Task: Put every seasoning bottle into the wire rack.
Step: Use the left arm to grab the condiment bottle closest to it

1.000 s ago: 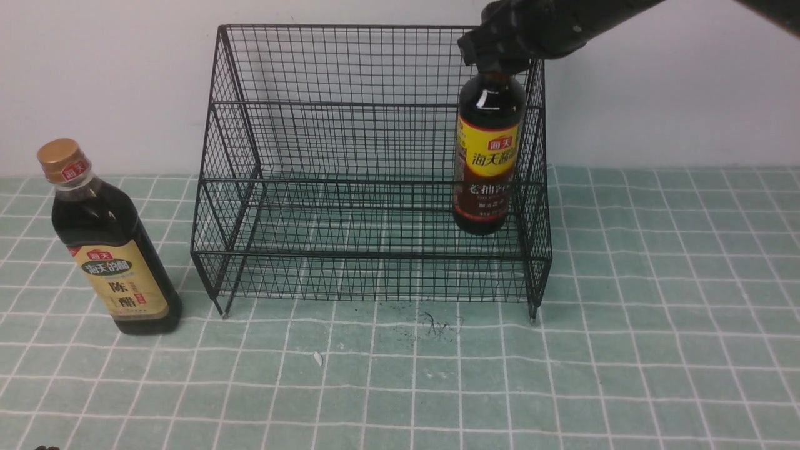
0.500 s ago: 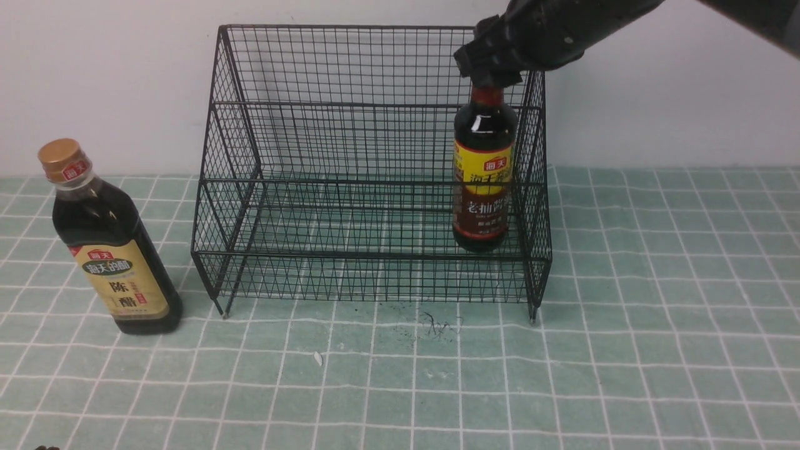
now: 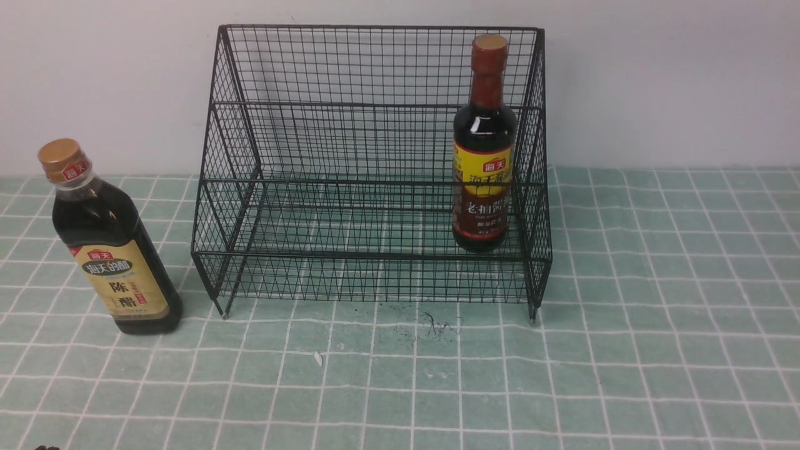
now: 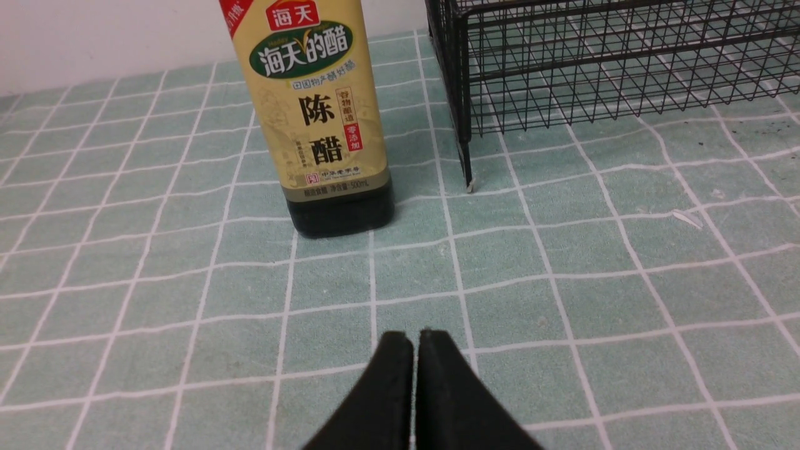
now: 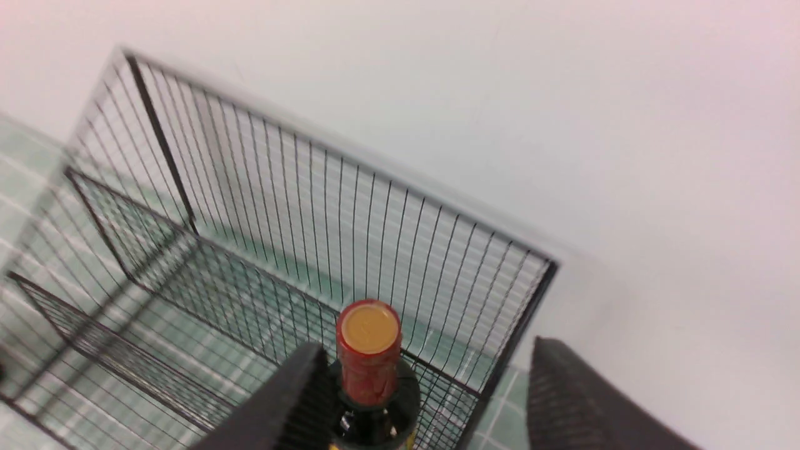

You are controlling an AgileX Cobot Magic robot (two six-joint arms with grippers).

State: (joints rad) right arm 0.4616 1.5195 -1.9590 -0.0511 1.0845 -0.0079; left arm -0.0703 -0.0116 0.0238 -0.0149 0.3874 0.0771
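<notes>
The black wire rack [image 3: 375, 156] stands at the back of the cloth. The round bottle [image 3: 485, 156] with a red-brown neck and yellow-and-brown label stands upright on the rack's lower tier at its right end. The right wrist view shows its cap [image 5: 369, 328] from above, with my right gripper [image 5: 431, 375] open above it and not touching it. The gold-capped bottle with a beige label [image 3: 106, 244] stands on the cloth left of the rack. In the left wrist view it [image 4: 319, 112] is ahead of my left gripper [image 4: 415, 337], which is shut and empty.
A green checked cloth [image 3: 656, 350] covers the table. A white wall is close behind the rack. A small white scrap [image 3: 317, 358] and dark specks [image 3: 431, 325] lie on the cloth in front of the rack.
The right gripper lowered the round bottle onto the rack's lower tier, let go of its neck, and rose out of the front view. The left arm has not moved.
</notes>
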